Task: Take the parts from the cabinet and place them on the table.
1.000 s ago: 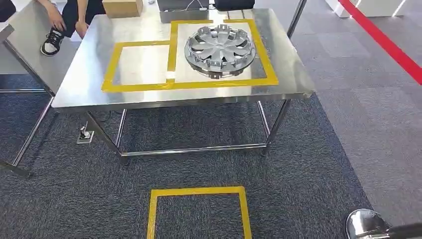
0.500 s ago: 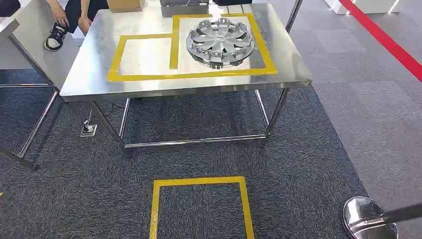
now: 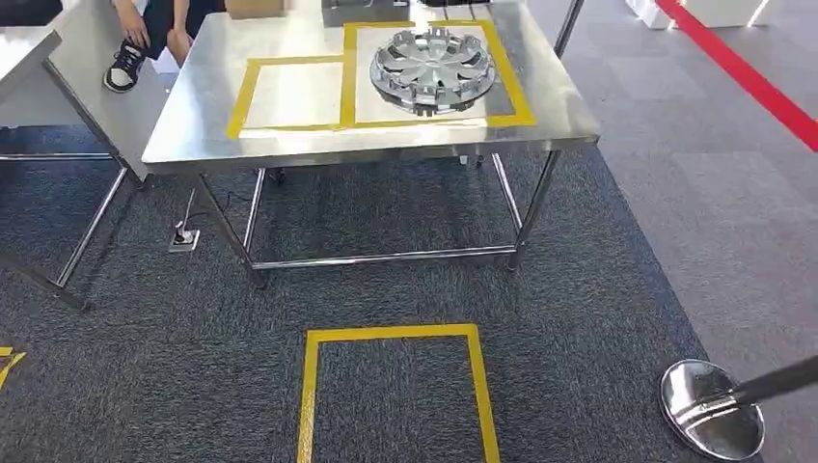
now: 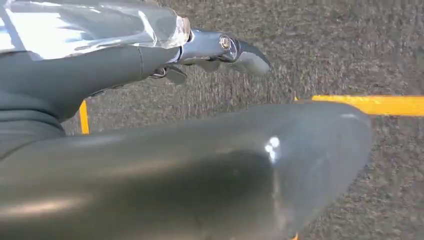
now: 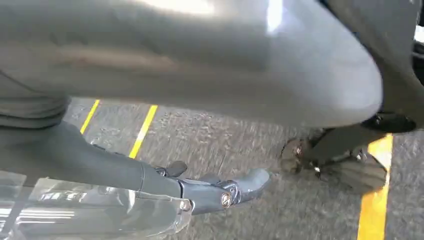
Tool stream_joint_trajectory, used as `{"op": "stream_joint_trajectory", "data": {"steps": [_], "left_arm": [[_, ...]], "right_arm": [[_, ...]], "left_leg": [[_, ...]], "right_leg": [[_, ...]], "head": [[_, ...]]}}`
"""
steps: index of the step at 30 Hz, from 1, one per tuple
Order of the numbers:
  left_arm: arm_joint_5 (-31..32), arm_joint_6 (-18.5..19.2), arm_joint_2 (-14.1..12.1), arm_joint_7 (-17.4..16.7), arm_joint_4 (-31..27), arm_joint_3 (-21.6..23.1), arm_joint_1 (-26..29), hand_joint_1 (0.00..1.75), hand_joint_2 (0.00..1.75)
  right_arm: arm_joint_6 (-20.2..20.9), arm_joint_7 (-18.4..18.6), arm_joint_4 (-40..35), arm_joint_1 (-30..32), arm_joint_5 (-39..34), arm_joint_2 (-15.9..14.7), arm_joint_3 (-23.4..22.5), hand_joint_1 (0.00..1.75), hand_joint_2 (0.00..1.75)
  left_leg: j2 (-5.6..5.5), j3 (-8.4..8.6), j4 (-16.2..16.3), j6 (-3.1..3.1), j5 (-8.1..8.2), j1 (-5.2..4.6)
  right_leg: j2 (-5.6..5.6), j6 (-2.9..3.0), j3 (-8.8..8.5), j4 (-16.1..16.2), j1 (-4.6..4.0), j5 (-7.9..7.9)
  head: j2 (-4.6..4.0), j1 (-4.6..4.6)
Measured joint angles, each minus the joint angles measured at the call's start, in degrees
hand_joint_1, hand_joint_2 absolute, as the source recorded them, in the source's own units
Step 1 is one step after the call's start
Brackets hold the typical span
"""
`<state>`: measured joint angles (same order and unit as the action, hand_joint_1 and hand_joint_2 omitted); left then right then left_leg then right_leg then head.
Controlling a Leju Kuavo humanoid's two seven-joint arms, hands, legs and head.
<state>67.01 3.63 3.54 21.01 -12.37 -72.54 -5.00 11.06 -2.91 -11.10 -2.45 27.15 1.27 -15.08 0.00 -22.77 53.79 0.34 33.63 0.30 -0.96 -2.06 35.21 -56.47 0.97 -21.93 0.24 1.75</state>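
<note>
While the wheel cover lies on the table, left robot hand and right robot hand over carpet, grips unclear.

A desk stands ahead on the carpet, and on it lie two taped frames side by side: the wheel cover sits inside the right-hand frame, with the left-hand frame just beside it. On the floor before the desk is a taped square, and a stanchion base rests off to the right of it. Behind the desk's left corner a person's shoe is on the floor, and a second desk stands to the left.
</note>
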Motion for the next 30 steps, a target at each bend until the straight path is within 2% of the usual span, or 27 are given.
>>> {"op": "stream_joint_trajectory", "data": {"steps": [1, 2, 3, 4, 5, 6, 7, 8, 9, 10, 11, 12, 13, 14, 15, 18, 24, 30], "left_arm": [[-0.33, -0.09, 0.00, -0.15, 0.00, -0.06, 0.02, 0.00, 1.75], [-0.55, -0.42, 0.07, -0.51, 0.00, -0.22, -0.07, 0.00, 1.75], [-0.79, -0.68, 0.07, -0.88, 0.00, -0.37, -0.08, 0.00, 1.75], [-0.96, -0.72, 0.04, -1.10, 0.00, -0.46, -0.05, 0.00, 1.75], [-0.98, -0.59, 0.07, -1.25, 0.00, -0.55, 0.00, 0.00, 1.75], [-0.98, -0.48, 0.07, -1.34, 0.00, -0.61, 0.01, 0.00, 1.75], [-0.98, -0.26, 0.07, -1.33, 0.02, -0.72, 0.02, 0.00, 1.75], [-1.05, 0.15, 0.09, -1.33, 0.02, -0.85, 0.01, 0.00, 1.75], [-1.23, 0.26, 0.11, -1.33, 0.02, -0.87, -0.01, 0.00, 1.75], [-1.33, 0.53, 0.11, -1.36, 0.04, -0.90, -0.05, 0.00, 1.75], [-1.49, 0.74, 0.26, -1.53, 0.09, -0.90, -0.11, 0.00, 1.75], [-1.57, 1.12, 0.37, -1.60, 0.18, -0.94, -0.15, 0.00, 1.75], [-1.60, 1.36, 0.35, -1.75, 0.17, -1.03, -0.23, 0.00, 1.75], [-1.66, 1.51, 0.31, -1.99, 0.15, -1.03, -0.24, 0.00, 1.75], [-2.06, 1.53, 0.28, -2.21, 0.15, -0.72, -0.15, 0.00, 1.75], [-5.14, 1.51, 0.33, -3.30, -0.02, 2.23, 0.25, 0.00, 1.75], [-13.29, 1.03, -0.13, -5.66, -0.85, 9.95, 1.48, 0.00, 1.75], [-21.53, 0.15, -0.50, -7.92, -2.10, 18.91, 3.21, 0.00, 1.75]], "right_arm": [[0.37, 0.15, 0.04, 0.13, -0.09, 0.00, -0.02, 0.00, 0.00], [0.72, 0.26, 0.09, 0.16, -0.35, -0.02, -0.07, 0.00, 0.00], [1.05, 0.81, 0.13, 0.19, -0.77, 0.02, -0.18, 0.00, 0.00], [1.25, 1.35, 0.15, 0.22, -1.25, 0.02, -0.35, 0.00, 0.00], [1.25, 1.96, 0.20, 0.23, -1.57, 0.00, -0.65, 0.00, 0.00], [1.05, 2.50, 0.22, 0.28, -1.77, -0.02, -0.88, 0.00, 0.00], [0.90, 3.13, 0.24, 0.40, -1.97, -0.07, -1.16, 0.00, 0.00], [0.88, 3.74, 0.26, 0.49, -2.14, -0.09, -1.51, 0.00, 1.75], [0.79, 4.00, 0.26, 0.52, -2.19, -0.13, -1.68, 0.00, 1.75], [0.61, 4.22, 0.26, 0.48, -2.25, -0.15, -1.84, 0.00, 1.75], [0.33, 4.46, 0.24, 0.41, -2.23, -0.22, -2.05, 0.00, 1.75], [0.18, 4.64, 0.26, 0.33, -2.12, -0.35, -2.16, 0.00, 1.75], [-0.13, 4.81, 0.26, 0.38, -2.01, -0.35, -2.30, 0.00, 1.75], [-0.46, 4.94, 0.24, 0.41, -1.92, -0.28, -2.40, 0.00, 1.75], [-0.81, 5.03, 0.24, 0.60, -1.95, -0.35, -2.38, 0.00, 1.75], [-1.35, 5.03, 0.22, 1.10, -2.93, -0.55, -2.29, 0.00, 1.75], [-2.67, 4.92, -0.39, 1.94, -6.12, -0.63, -0.98, 0.00, 1.75], [-3.93, 4.66, -1.64, 3.19, -9.31, -0.68, 1.12, 0.00, 1.75]], "left_leg": [[0.11, -0.31, -0.16, 0.90, -0.65, 0.27], [0.45, -0.74, -0.15, 1.46, -1.21, 0.31], [0.52, -1.22, -0.12, 1.89, -1.67, 0.24], [0.61, -1.79, -0.07, 2.03, -2.15, 0.12], [0.70, -2.35, -0.01, 2.11, -2.56, -0.04], [0.73, -2.91, 0.08, 2.13, -2.93, -0.19], [0.72, -3.40, 0.21, 2.12, -3.23, -0.29], [0.70, -3.82, 0.41, 2.06, -3.41, -0.32], [0.70, -4.13, 0.64, 2.00, -3.49, -0.33], [0.70, -4.23, 0.86, 1.90, -3.55, -0.35], [0.71, -4.26, 1.04, 1.82, -3.58, -0.32], [0.79, -4.61, 1.39, 1.48, -3.47, -0.85], [0.80, -4.83, 1.44, 1.14, -3.66, -0.71], [0.75, -5.02, 1.71, 1.51, -3.23, -0.83], [0.75, -5.03, 1.69, 1.65, -3.43, -0.77], [0.65, -5.17, 1.57, 1.26, -3.81, -0.47], [0.65, -5.55, 1.50, 0.54, -4.21, -0.21], [0.66, -5.72, 1.52, 0.39, -4.31, -0.22]], "right_leg": [[0.03, -0.37, 0.17, 0.00, 0.19, 0.15], [0.17, -0.62, 0.71, -1.52, 0.27, -1.90], [0.25, -0.73, 1.93, -4.77, 0.23, -4.92], [0.35, -0.86, 3.58, -9.73, 0.23, -8.17], [0.43, -0.95, 5.02, -14.49, 0.22, -10.62], [0.43, -0.95, 5.78, -18.08, 0.22, -12.13], [0.44, -0.87, 5.29, -19.02, 0.17, -12.28], [0.45, -0.57, 3.21, -16.99, 0.07, -11.35], [0.45, -0.20, -0.06, -12.46, -0.05, -9.56], [0.48, 0.25, -3.85, -6.48, -0.15, -7.62], [0.56, 0.79, -6.87, -1.50, -0.29, -6.56], [0.56, 1.00, -7.81, 0.73, -0.49, -7.28], [0.56, 1.10, -7.38, 0.61, -0.57, -7.00], [0.55, 0.83, -7.26, 0.72, -0.49, -6.85], [0.55, 0.85, -7.21, 0.68, -0.57, -6.86], [0.50, 1.08, -7.04, 0.56, -0.91, -6.76], [0.49, 1.45, -6.54, 0.29, -1.17, -6.59], [0.49, 1.56, -6.34, 0.23, -1.12, -6.50]], "head": [[0.00, 0.06], [0.00, -0.05], [0.00, -0.26], [0.00, -0.31], [0.00, -0.27], [0.00, -0.31], [0.00, -0.24], [0.00, -0.29], [0.00, -0.29], [0.00, -0.31], [0.00, -0.29], [0.00, -0.26], [0.00, -0.15], [0.00, -0.20], [0.00, -0.15], [0.00, -0.15], [0.00, -0.20], [0.00, -0.22]]}}
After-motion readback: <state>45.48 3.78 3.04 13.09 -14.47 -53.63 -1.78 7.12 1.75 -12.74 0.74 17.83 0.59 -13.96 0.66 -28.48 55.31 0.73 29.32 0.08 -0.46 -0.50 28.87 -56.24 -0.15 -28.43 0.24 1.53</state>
